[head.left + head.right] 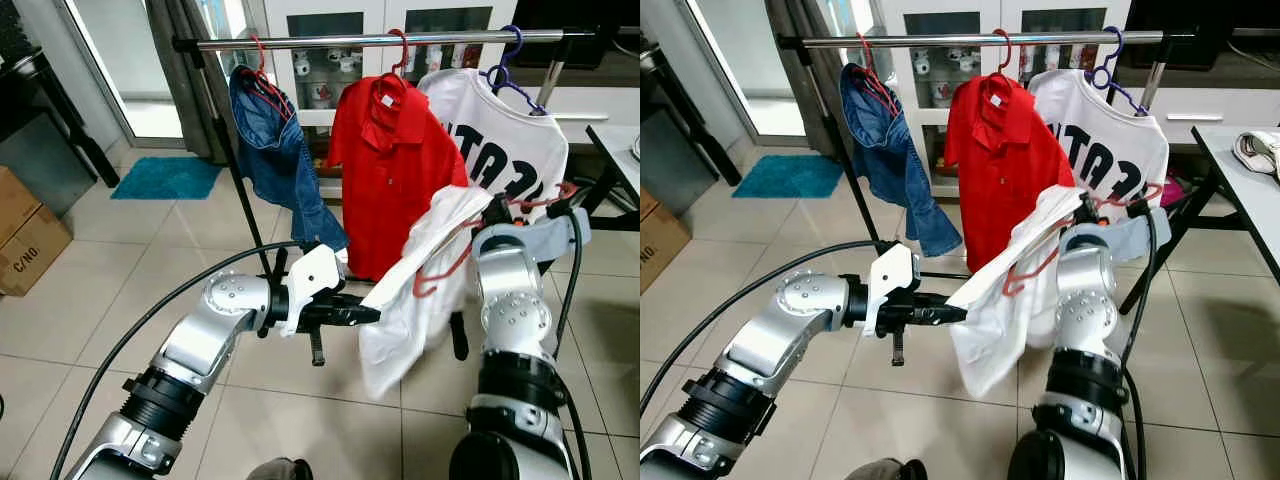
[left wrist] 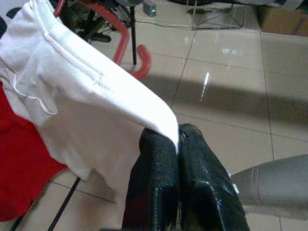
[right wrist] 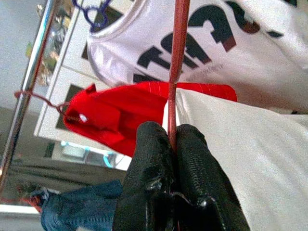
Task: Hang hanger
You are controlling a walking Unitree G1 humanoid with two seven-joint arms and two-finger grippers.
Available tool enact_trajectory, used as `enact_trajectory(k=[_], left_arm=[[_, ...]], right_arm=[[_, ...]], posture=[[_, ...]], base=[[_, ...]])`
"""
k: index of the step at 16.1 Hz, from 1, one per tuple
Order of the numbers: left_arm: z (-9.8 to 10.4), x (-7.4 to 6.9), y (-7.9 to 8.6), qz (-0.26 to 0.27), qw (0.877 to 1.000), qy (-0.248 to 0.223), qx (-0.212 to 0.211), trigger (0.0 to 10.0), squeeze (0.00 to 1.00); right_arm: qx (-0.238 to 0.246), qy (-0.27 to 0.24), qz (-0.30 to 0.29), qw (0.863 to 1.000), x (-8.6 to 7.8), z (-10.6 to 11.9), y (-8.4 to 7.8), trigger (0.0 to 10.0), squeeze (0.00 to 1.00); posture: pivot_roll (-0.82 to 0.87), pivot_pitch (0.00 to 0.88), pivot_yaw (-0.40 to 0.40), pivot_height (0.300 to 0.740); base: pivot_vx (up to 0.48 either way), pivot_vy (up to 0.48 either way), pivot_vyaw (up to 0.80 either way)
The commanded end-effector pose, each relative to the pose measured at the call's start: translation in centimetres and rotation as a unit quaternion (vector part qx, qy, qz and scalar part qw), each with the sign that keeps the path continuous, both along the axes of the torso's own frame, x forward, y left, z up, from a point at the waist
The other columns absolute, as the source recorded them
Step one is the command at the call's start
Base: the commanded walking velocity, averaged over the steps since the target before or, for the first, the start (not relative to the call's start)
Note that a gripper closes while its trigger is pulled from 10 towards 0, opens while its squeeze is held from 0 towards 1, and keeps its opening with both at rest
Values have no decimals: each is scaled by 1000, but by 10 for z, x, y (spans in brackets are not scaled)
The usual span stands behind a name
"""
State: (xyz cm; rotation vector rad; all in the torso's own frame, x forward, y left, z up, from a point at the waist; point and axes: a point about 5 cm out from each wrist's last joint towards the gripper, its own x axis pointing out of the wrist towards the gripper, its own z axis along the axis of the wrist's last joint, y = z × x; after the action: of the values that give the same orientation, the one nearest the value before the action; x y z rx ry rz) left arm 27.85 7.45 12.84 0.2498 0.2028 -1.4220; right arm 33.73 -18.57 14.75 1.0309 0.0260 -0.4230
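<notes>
Hanger (image 1: 452, 262), red and thin, sits below the metal rail (image 1: 380, 41), not yet hooked on; it carries a white garment (image 1: 420, 290) that droops from it toward the tiled floor (image 1: 120, 260). The right gripper (image 3: 169, 144) has its jaws pressed together on the hanger's thin red bar, as the right wrist view shows, and that pinch is what keeps the hanger up in front of the rack. The left gripper (image 2: 177, 144) reaches across from the left with its jaws closed on an edge of the white garment, pulling the cloth out to the side; I judge this is meant to stop the fabric from bunching or sliding off while the hanger is raised. On the rail already hang a pair of denim jeans (image 1: 285, 170) on a red hanger, a red polo shirt (image 1: 395, 170) beside it, and a white printed T-shirt (image 1: 510, 150) on a blue hanger (image 1: 508, 70) further right. The held hanger lies in front of the gap between the red polo and the printed T-shirt, so that looks the likely spot for it. The hook end curls low, near the right arm, so the hanger probably needs lifting and turning before its hook can catch the rail. A counter (image 1: 1240, 170) stands at the far right, well apart.
</notes>
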Motion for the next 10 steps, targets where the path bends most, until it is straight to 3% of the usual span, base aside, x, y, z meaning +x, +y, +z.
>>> enact_trajectory(k=[1,5,8,10], left_arm=[[8,-3,-1,-12,1000,4,-13,0,0],[30,-12,-21,-35,993,46,-106,0,0],[28,-19,-30,-46,992,58,-100,0,0],[26,-14,-39,-18,996,39,-82,0,0]], right_arm=[[40,-39,6,998,10,21,26,10000,0],[41,-36,-32,998,16,16,18,10000,0],[51,-34,-44,997,18,13,18,10000,0],[54,-31,-33,998,19,10,25,10000,0]], posture=[[-110,0,99,740],[-98,0,93,740],[-95,0,93,740],[-96,0,93,740]], base=[[0,0,0],[0,0,0],[0,0,0],[0,0,0]])
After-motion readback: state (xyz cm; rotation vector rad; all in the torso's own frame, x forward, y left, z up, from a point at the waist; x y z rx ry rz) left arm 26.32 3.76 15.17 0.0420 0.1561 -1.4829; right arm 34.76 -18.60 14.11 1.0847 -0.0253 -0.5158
